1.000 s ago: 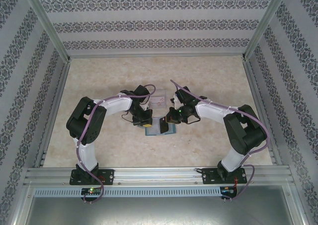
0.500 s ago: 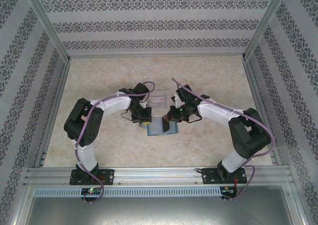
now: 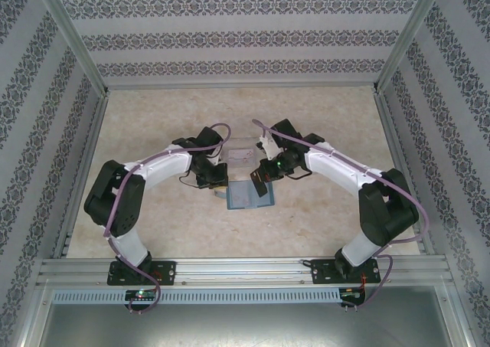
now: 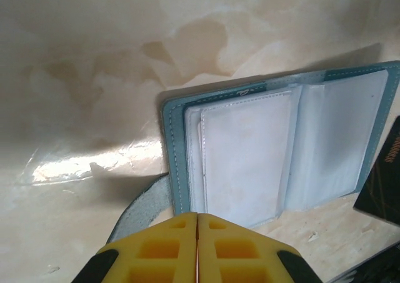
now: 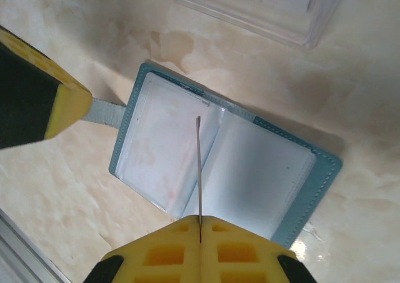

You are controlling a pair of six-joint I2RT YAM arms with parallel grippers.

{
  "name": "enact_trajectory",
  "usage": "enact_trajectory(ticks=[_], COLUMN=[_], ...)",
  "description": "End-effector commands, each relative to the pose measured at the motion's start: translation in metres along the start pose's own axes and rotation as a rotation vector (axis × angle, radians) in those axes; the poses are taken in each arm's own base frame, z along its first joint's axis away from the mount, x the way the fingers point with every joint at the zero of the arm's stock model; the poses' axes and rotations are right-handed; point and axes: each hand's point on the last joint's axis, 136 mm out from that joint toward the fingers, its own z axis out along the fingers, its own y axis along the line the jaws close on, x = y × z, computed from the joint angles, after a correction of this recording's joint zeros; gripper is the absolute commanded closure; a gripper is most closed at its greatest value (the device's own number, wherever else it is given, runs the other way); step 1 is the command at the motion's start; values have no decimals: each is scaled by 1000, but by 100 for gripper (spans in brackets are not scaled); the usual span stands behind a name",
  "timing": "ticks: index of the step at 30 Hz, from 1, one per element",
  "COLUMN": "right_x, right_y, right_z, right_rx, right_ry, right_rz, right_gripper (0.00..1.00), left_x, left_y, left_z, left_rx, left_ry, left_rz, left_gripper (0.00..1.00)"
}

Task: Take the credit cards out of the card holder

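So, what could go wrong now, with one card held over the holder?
1. The right gripper pinches the card only at one edge; it may slip or twist and fall onto the holder.
2. The left gripper grips the holder only by its strap, so the holder could slide or lift.

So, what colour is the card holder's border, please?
Teal; the card holder shows best from the right wrist.

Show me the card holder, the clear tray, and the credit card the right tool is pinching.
card holder [image 5: 262, 170]: right wrist view, right inner pocket.
clear tray [image 5: 269, 25]: right wrist view, near transparent wall.
credit card [image 5: 199, 170]: right wrist view, thin edge facing camera.
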Motion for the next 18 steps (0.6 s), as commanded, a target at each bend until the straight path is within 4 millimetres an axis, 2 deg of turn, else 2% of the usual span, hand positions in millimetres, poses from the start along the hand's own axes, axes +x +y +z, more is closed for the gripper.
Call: enact_trajectory(ticks=[1, 8, 18], right_x=[9, 5, -20], right_y=[-4, 7, 10], right_z=[-10, -18, -26], right_rx=[69, 87, 103], right_ry=[76, 132, 203], right_rz=[-216, -614, -846], right_gripper=[100, 100, 100], left_x=[-4, 0, 7], left_y=[4, 15, 27], left_z=[-9, -12, -12], left_rx=[4, -9, -18], left_ry=[-37, -52, -51], left_rz=[7, -14, -42], left_gripper=[92, 92, 92])
